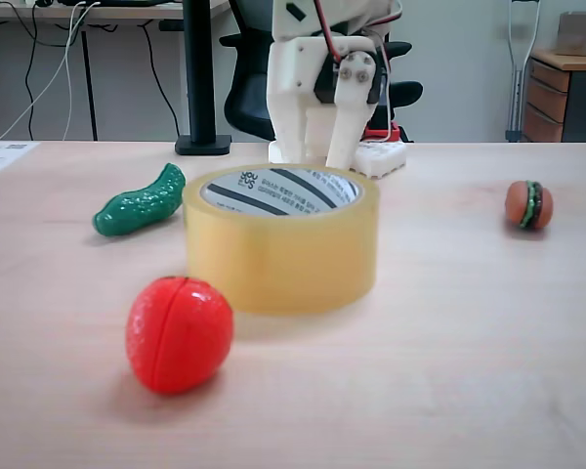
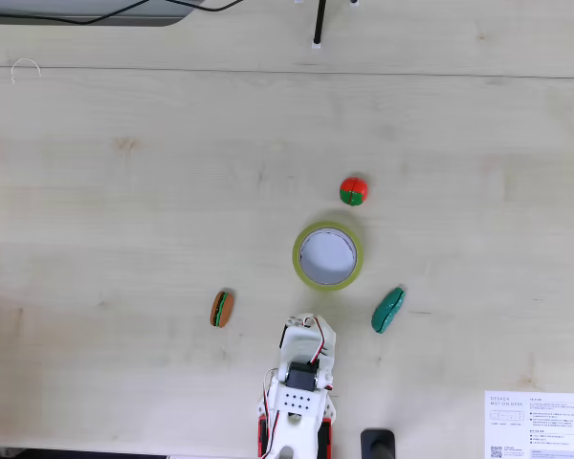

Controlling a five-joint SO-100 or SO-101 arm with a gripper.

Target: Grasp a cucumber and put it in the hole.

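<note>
The dark-green bumpy cucumber (image 1: 139, 202) (image 2: 388, 309) lies on the table beside the tape roll, to its left in the low fixed view. The yellowish tape roll (image 1: 281, 256) (image 2: 327, 280) lies flat, and its hole (image 1: 279, 191) (image 2: 326, 255) faces up with nothing inside. My white gripper (image 1: 317, 156) (image 2: 306, 323) hangs folded back behind the roll, close to the arm's base. Its fingers point down, close together, holding nothing. It stands apart from the cucumber and the roll.
A red toy tomato (image 1: 179, 332) (image 2: 353, 190) sits on the roll's far side from the arm. A small toy burger (image 1: 528, 205) (image 2: 221, 309) lies off to the other side of the arm from the cucumber. A white paper (image 2: 534, 425) lies at the table corner.
</note>
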